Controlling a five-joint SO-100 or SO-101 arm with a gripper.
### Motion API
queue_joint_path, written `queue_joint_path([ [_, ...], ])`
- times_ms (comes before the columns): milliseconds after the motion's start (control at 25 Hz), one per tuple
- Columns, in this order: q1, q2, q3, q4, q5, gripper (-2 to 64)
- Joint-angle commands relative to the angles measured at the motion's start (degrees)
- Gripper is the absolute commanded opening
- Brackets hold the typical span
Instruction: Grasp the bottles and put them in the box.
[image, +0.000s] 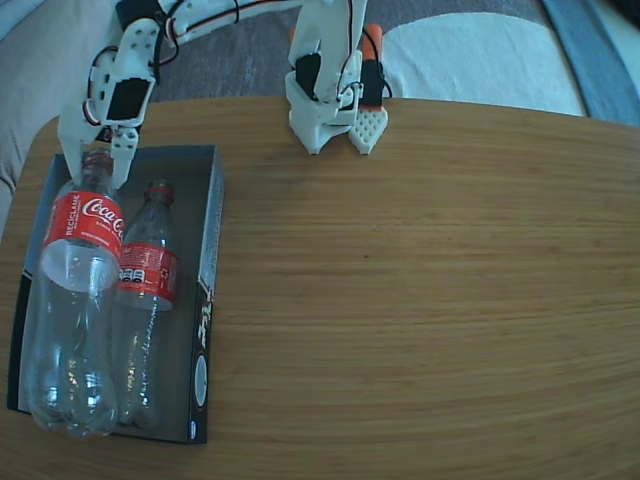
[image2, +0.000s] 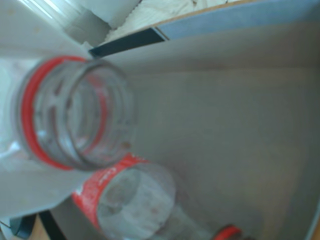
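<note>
Pincer (image: 100, 170) tips hidden behind bottle (image: 78, 290).

Bottles (image: 105, 290) filling box (image: 208, 260); tabletop (image: 420, 300) open

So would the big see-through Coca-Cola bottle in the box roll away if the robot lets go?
Probably not far. The clear plastic Coca-Cola bottle with the red label is round, so it could roll, but the black-sided cardboard box and the smaller clear bottle beside it hem it in. It looks empty, so likely light and squashy.
</note>
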Motion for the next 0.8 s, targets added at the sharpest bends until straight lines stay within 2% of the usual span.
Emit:
queue_joint_path([
  [0, 1.14, 0.7, -0.88, -1.14, -0.79, -0.3],
  [400, 2.37, 0.7, -5.54, -0.62, -0.97, -0.3],
  [640, 7.47, 0.7, -5.62, -1.14, -8.35, -0.3],
  [760, 8.88, 0.62, -5.36, -4.22, -9.49, -0.3],
])
